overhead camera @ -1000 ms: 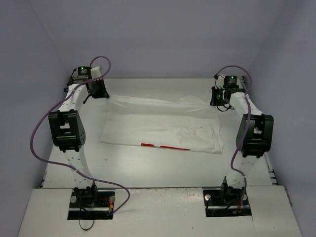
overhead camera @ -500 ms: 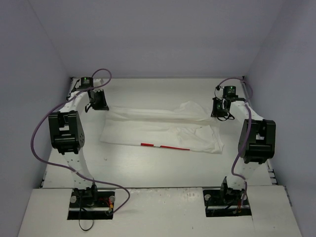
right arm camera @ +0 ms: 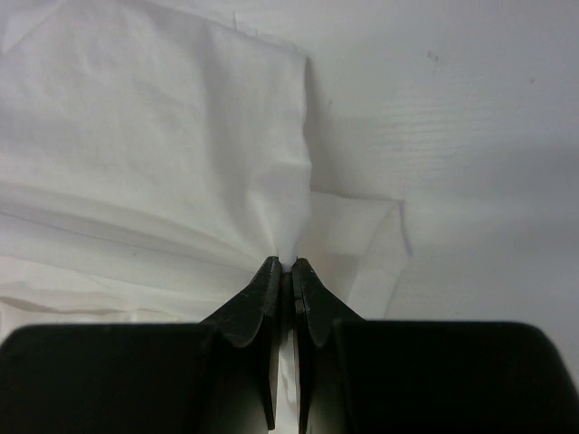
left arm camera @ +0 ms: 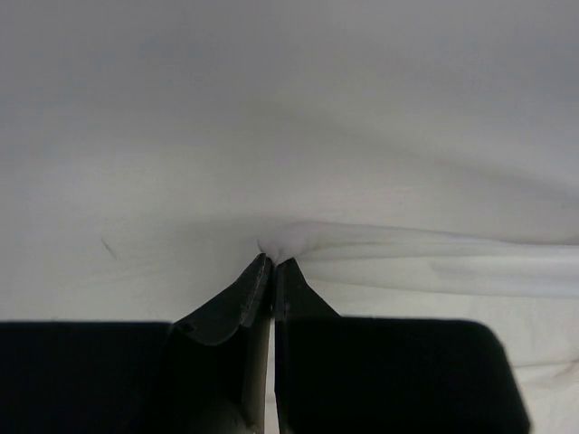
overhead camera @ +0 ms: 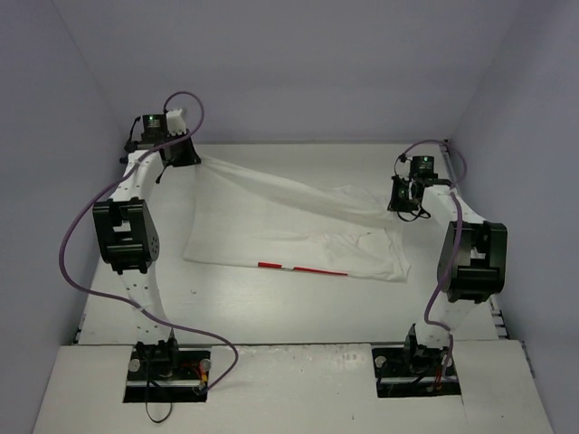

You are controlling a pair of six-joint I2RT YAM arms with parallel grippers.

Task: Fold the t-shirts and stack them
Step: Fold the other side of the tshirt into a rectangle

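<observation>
We see the white t-shirt (overhead camera: 289, 226) spread on the tabletop (overhead camera: 298, 307), its far edge pinched at both ends: our left jaws clench one corner, held above the surface at far left; our right jaws clench a bunched fold low at far right.

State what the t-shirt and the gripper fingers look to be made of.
The t-shirt: thin white woven or knit cloth, matte; it creases, drapes and bunches where pinched. The fingers of the right gripper: hard black material, probably plastic, slightly glossy, with rigid sharp edges.
</observation>
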